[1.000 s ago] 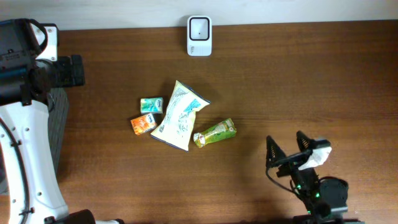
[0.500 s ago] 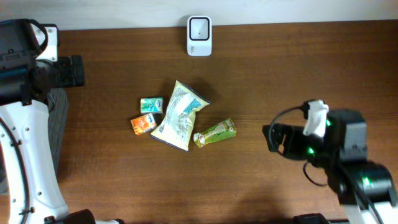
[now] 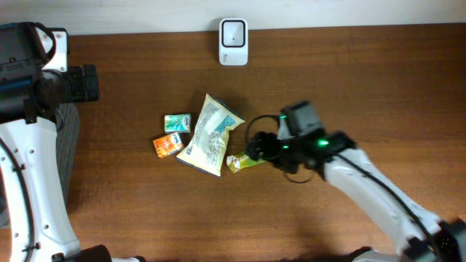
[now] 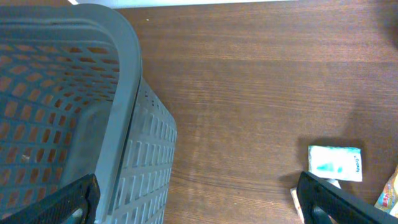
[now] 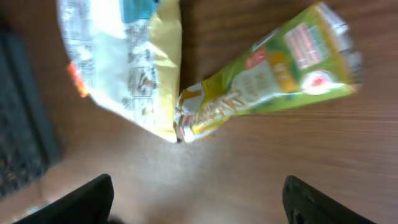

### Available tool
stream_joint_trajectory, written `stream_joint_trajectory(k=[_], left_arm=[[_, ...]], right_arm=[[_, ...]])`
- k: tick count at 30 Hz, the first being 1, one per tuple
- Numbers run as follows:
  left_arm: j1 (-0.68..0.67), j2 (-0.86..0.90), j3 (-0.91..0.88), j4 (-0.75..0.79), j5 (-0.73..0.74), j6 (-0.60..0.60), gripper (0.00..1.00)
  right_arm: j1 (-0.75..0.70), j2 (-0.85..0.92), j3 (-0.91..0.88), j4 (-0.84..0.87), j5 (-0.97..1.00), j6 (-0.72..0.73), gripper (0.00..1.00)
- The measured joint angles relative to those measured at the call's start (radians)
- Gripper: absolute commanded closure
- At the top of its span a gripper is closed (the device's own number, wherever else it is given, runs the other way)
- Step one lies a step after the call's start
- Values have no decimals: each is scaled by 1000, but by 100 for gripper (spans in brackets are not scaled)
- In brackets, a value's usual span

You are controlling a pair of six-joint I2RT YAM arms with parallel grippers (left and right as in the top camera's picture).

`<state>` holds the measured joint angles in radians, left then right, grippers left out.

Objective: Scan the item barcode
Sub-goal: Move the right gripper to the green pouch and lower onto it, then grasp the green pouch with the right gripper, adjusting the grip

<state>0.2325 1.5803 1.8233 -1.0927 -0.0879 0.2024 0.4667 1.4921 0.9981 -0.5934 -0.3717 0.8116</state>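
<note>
A green pouch (image 3: 253, 156) lies on the wooden table, seen close up as a crinkled green pouch (image 5: 267, 78) in the right wrist view. My right gripper (image 3: 258, 148) hovers just over its right end, open, with nothing between its fingers; both fingertips (image 5: 81, 199) show at the bottom edge around my right gripper (image 5: 199, 208). The white scanner (image 3: 233, 33) stands at the table's far edge. My left gripper (image 4: 199, 208) is open and empty at the far left, beside a grey basket (image 4: 81, 112).
A white-and-yellow snack bag (image 3: 210, 135) touches the pouch's left end. Left of it lie a teal packet (image 3: 177, 122) and an orange packet (image 3: 167, 145). The grey basket (image 3: 69, 135) sits at the table's left edge under the left arm.
My right arm has swept from the table's lower right up and to the left, ending over the green pouch. The left arm and the items have not moved.
</note>
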Motion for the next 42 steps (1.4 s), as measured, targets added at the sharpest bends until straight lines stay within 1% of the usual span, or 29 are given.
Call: stream_joint_trajectory(k=[2,4,6,9,11,13,16,18,20,21,24,29,30,34,37,38,39,42], left_arm=[[0,0,0,0,0,0,1],[0,0,0,0,0,0,1],[0,0,0,0,0,0,1],[0,0,0,0,0,0,1],[0,0,0,0,0,0,1],[0,0,0,0,0,0,1],[0,0,0,0,0,0,1],[0,0,0,0,0,0,1],[0,0,0,0,0,0,1],[0,0,0,0,0,0,1],[0,0,0,1,0,0,1],[0,0,0,0,0,0,1],[0,0,0,0,0,0,1],[0,0,0,0,0,0,1],[0,0,0,0,0,0,1],[0,0,0,0,0,0,1],[0,0,0,0,0,0,1],[0,0,0,0,0,0,1]], right_arm=[[43,57,0,54,31,85,14],[68,114,0,131,51,154,14],[82,169,0,169,63,212,14],[90,239,0,182,76,263,16],[91,267,0,182,85,278,20],[90,280,0,180,88,286,20],[83,281,8,122,95,259,20],[66,281,31,27,102,219,20],[30,281,71,-92,114,154,20],[-4,281,109,-161,129,99,20],[-61,282,175,-257,175,-6,20],[-137,282,227,-272,228,-189,19],[-155,282,237,-276,232,-208,19],[-159,283,291,-313,197,-303,19],[-129,283,323,-327,168,-303,21],[-106,283,324,-326,160,-280,27],[-84,283,324,-320,161,-246,31],[16,283,320,-249,186,-106,36]])
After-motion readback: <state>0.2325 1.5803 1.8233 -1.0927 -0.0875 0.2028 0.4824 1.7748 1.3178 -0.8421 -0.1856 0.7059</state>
